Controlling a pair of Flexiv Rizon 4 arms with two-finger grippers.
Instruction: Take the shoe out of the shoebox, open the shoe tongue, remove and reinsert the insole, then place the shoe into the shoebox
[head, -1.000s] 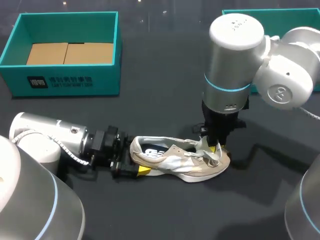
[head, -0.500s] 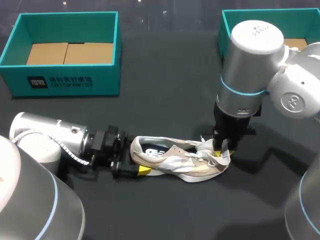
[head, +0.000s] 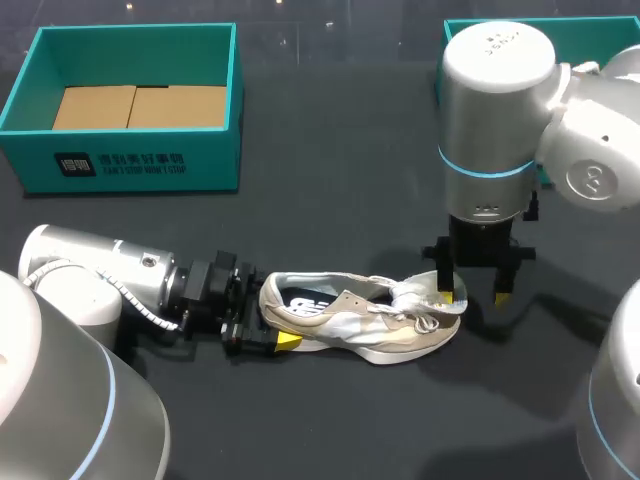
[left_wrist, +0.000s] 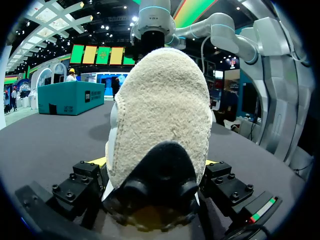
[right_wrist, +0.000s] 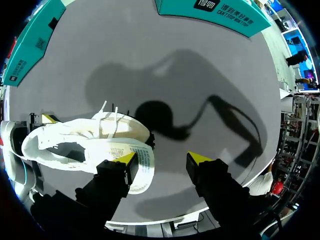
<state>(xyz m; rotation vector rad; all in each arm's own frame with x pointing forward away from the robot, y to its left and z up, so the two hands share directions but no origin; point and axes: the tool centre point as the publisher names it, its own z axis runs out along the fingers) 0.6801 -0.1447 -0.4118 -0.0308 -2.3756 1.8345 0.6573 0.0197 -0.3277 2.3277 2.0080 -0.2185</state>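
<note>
While its tongue hangs forward, the beige shoe sits upright.

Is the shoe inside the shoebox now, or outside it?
Outside. The shoe lies on its sole on the table, its heel clamped in the left gripper; the shoebox stands apart, behind it.

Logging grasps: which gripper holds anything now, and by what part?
Left gripper holds the shoe by its heel; right gripper is open, holding nothing.
</note>
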